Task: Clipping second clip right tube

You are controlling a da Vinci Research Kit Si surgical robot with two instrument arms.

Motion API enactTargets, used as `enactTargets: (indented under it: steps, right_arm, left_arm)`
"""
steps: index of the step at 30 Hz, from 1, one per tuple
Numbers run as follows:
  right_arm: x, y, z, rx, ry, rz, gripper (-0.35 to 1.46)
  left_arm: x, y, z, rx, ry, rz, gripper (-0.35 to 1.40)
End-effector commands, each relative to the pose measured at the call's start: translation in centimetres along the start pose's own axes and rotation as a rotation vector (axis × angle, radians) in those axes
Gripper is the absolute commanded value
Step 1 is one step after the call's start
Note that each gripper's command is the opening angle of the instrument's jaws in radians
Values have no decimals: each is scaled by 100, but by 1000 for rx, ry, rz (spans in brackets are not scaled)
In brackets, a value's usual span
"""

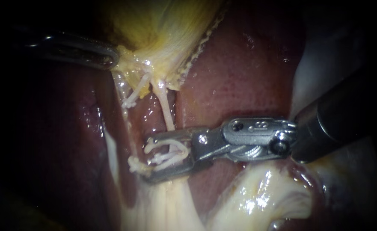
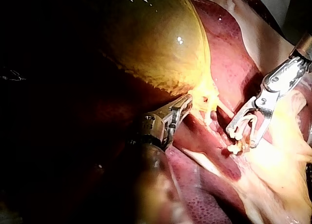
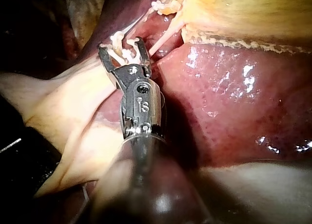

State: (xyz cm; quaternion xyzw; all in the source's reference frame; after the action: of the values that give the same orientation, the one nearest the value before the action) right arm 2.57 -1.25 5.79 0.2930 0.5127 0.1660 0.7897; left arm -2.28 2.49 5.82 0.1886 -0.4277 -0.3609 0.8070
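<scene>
Right instrument [image 1: 150,158]: closest to the lens, its dark shaft reaches in from three o'clock. Its jaws stand apart just below centre, holding a white clip [image 1: 169,159] between them.
Right tube [image 1: 166,109]: a pale strand drops from the gallbladder [image 1: 167,30] at twelve o'clock behind the clip, which is not yet around it.
Left instrument [image 1: 109,57]: at ten o'clock, jaws closed on the gallbladder's yellow lower edge.
Small clip [image 1: 130,102]: sits on a thinner strand at eleven o'clock from the right instrument's jaws.
Liver [image 1: 239,81]: dark red and wet, fills the two o'clock side.
Pale fat [image 1: 256,201]: glistens at five o'clock, under the right instrument.
</scene>
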Motion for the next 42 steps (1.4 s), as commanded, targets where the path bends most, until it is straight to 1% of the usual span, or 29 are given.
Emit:
enactTargets:
  steps: [1, 6, 11, 12, 15, 19, 23, 30, 35, 37, 42]
  right_arm:
    - [0, 0, 0, 0, 0, 0, 49]
    - [2, -3, -7, 3, 0, 1, 49]
    - [15, -7, -28, 12, 3, 5, 49]
    - [17, -8, -32, 13, 3, 25, 49]
    - [22, -7, -49, 17, 4, 49, 49]
    - [18, -4, -68, 22, 3, 93, 48]
    - [8, 4, -77, 17, -7, 128, 46]
    - [-4, 23, -70, 8, -12, 179, 46]
    - [-10, 30, -48, -3, -16, 209, 47]
    - [-12, 31, -38, 10, 1, 244, 49]
    - [-17, 31, -17, 92, 65, 313, 49]
  left_arm:
    - [0, 0, 0, 0, 0, 0, -35]
    - [0, 0, 0, 0, 0, 1, -35]
    - [1, 1, -1, 0, 0, 1, -35]
    - [1, 1, -1, 0, 0, 1, -35]
    - [1, 1, -1, 1, 0, 1, -35]
    - [1, 1, -1, 1, 0, 1, -35]
    - [1, 1, -1, 1, 0, 1, -35]
    - [1, 1, -2, 1, 0, 1, -35]
    - [1, 1, -1, 0, 0, 1, -35]
    - [1, 1, -1, 0, 0, 1, -35]
    - [1, 1, -1, 0, 0, 1, -35]
